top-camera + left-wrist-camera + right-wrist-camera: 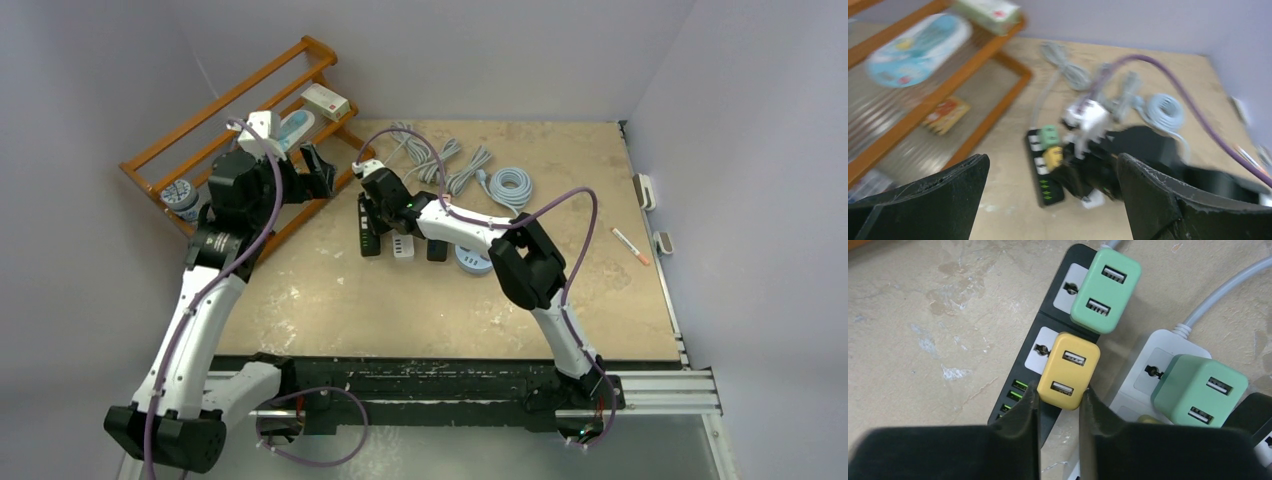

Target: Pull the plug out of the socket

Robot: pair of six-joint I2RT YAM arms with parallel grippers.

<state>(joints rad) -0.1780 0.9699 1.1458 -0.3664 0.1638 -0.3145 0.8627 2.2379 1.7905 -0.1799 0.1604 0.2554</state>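
One yellow plug (pixel 1069 371) is clamped by the right gripper (pixel 1060 400) but not yet pulled from the black strip (pixel 1004 412), and the left gripper (pixel 1050 167) gapes empty.

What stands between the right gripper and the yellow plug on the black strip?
Nothing visible. The right gripper is shut on the yellow plug's near end; the green plug sits in the next socket beyond.

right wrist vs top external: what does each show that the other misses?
Right wrist only: the yellow plug with its two USB ports, the right gripper shut on its lower end, and a green plug on the white power strip. Top only: both arms whole, the left gripper open by the wooden rack, and coiled cables. Both: the black power strip.
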